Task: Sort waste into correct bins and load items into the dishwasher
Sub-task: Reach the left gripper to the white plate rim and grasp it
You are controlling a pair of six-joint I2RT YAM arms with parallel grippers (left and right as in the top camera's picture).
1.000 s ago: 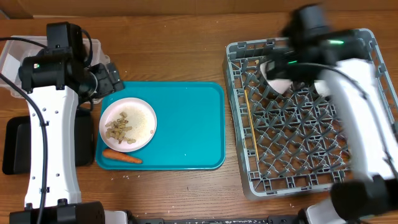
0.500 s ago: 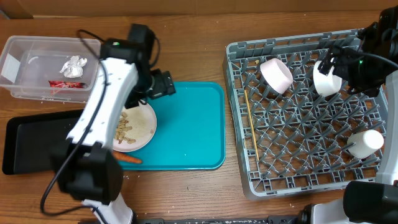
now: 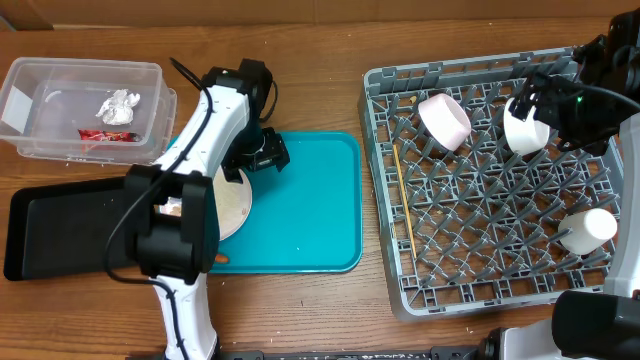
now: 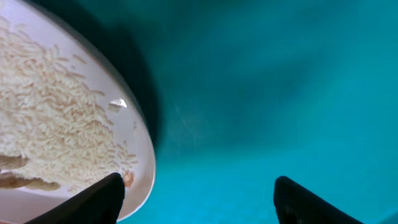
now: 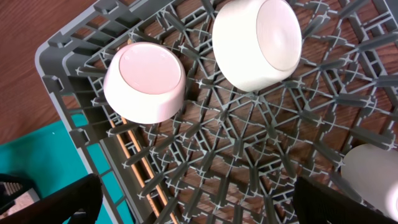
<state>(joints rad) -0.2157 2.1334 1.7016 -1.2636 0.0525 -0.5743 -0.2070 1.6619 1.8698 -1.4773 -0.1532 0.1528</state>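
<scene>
A white plate (image 3: 235, 205) with rice and food scraps lies on the left of the teal tray (image 3: 310, 200), half hidden under my left arm. My left gripper (image 3: 262, 152) is open and empty low over the tray. In the left wrist view its left finger is at the plate's rim (image 4: 140, 149) and its jaws (image 4: 199, 199) span bare tray (image 4: 280, 93). An orange carrot (image 3: 218, 258) peeks out at the tray's front. My right gripper (image 3: 560, 100) hangs open and empty (image 5: 199, 199) above the grey dish rack (image 3: 385, 190).
The rack holds a pink bowl (image 3: 445, 118) (image 5: 146, 81), a white cup (image 3: 525, 125) (image 5: 261, 40), another white cup (image 3: 587, 228) and two chopsticks (image 3: 405, 205). A clear container (image 3: 60, 80) with foil and a red wrapper stands far left. A black bin (image 3: 60, 230) lies in front of it.
My left arm has swung from beside the clear container in over the tray and now covers part of the plate. My right arm has stayed over the rack for the last half second.
</scene>
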